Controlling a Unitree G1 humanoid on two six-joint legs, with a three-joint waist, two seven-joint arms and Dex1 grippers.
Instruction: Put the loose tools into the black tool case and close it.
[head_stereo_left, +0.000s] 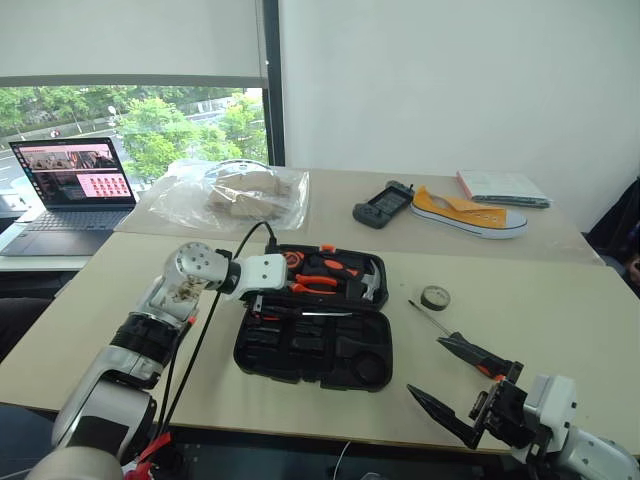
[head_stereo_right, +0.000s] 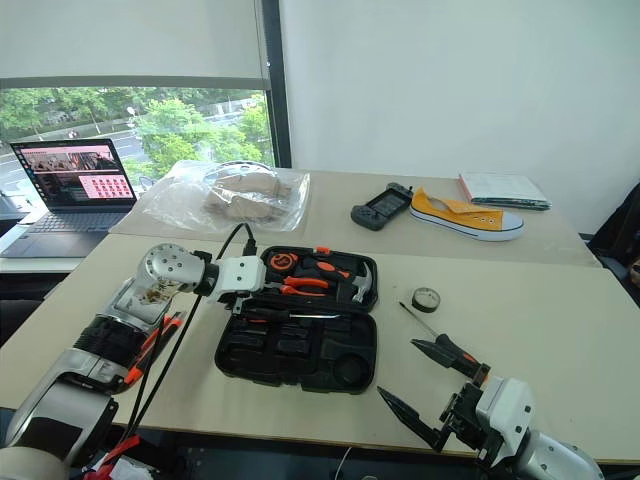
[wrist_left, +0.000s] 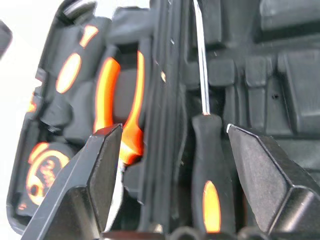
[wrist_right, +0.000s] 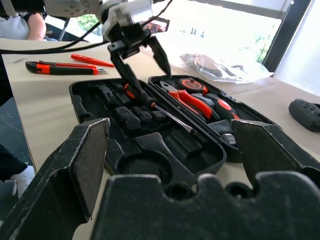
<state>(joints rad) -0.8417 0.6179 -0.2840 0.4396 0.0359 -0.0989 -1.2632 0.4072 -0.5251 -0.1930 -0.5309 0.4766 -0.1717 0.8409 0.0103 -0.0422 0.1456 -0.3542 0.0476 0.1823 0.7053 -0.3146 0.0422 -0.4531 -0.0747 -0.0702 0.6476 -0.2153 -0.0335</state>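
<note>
Office-type room: plain white walls, roller-blinded window (head_stereo_left: 130, 50), open laptop (head_stereo_left: 70, 190) and stacked papers (head_stereo_left: 503, 187) on pale counters (head_stereo_left: 560, 300).

Black tool case (head_stereo_left: 300, 350) open, flat; screwdriver (wrist_right: 165, 114) inside.

Head stereo pair high over the table (head_stereo_left: 560, 300); wrist cameras close, sharing the open case (wrist_right: 215, 160).

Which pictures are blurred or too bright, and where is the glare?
Left wrist view: soft, the pliers smeared, the screwdriver less so. Right wrist view: window overexposed, own fingers out of focus. Head views: sharp, even daylight, mild glare on the plastic bag.
</note>
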